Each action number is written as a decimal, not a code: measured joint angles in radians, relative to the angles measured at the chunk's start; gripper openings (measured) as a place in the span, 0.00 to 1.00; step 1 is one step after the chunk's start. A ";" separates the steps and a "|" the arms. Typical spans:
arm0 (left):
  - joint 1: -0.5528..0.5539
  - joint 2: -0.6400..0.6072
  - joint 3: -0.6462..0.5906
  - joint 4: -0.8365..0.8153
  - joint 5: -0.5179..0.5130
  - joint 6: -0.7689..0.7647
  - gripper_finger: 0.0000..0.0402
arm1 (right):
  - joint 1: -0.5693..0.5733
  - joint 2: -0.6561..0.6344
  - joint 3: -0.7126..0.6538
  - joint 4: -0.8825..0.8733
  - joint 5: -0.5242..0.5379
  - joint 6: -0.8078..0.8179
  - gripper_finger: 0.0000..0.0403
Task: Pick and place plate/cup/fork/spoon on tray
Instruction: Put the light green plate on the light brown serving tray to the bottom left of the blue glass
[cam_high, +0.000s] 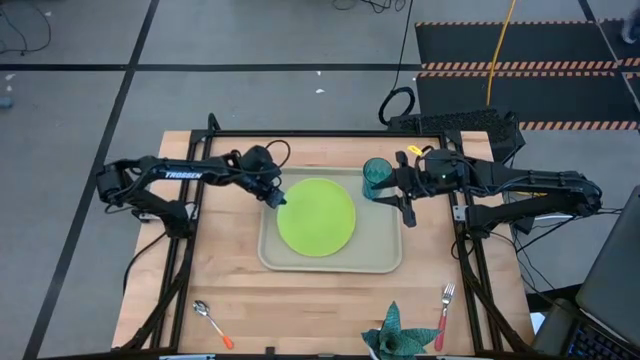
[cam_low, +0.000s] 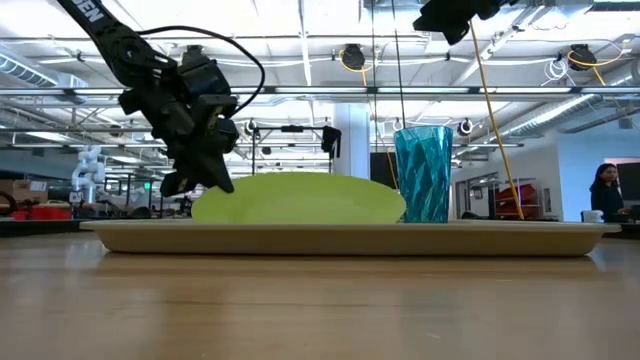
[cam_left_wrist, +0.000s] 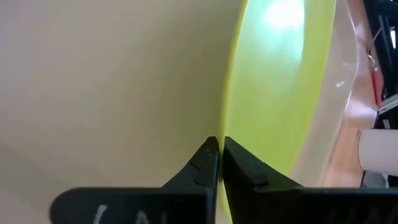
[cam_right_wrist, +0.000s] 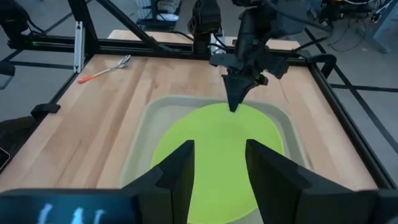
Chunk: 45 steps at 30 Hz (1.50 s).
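Plate (cam_high: 316, 215) lies tilted on tray (cam_high: 385, 262), cup (cam_high: 376, 178) upright.

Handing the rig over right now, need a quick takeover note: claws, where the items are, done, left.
Left claw: pinched on the plate's left rim.
Right claw: open, empty, raised beside the cup.
Tray: holds the plate, which looks slightly tilted in the low view, and the cup, upright in the far right corner.
Spoon: on the table, near left, off the tray.
Fork: on the table, near right, beside a spiky green leafy thing.
Done: plate and cup on the tray.
Left: release the plate, then move spoon and fork.
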 joint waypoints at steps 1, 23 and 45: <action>0.002 0.000 0.000 0.002 -0.004 0.006 0.06 | 0.000 0.000 0.000 -0.003 0.000 0.005 0.34; -0.046 0.000 0.000 0.108 -0.046 0.014 0.31 | 0.000 0.000 0.000 0.001 0.000 0.015 0.34; -0.089 0.000 -0.001 0.212 -0.189 -0.012 0.31 | 0.000 0.000 0.000 0.001 0.000 -0.007 0.34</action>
